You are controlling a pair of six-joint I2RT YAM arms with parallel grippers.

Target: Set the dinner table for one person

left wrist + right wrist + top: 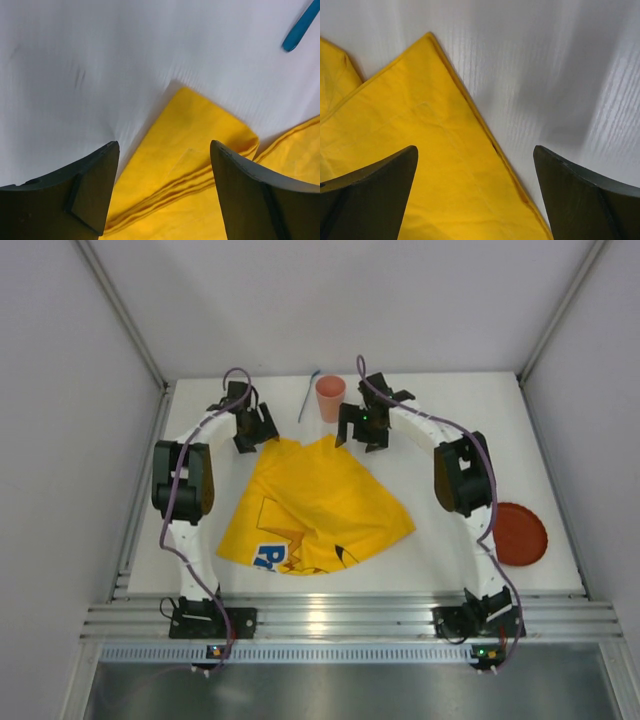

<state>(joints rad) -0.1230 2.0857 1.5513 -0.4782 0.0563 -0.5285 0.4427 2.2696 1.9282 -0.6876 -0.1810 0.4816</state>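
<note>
White dinner table (pixel 430 562) — pink cup (pixel 330 397) upright.

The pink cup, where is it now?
Top view: the pink cup stands near the far edge of the dinner table, right of the blue utensil and beyond the yellow cloth.

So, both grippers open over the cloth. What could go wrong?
1. The pink cup stands close beside the right gripper; a sideways swing might tip it.
2. The yellow cloth lies folded in layers under the left gripper; a pinch may catch only some layers and leave it bunched.
</note>
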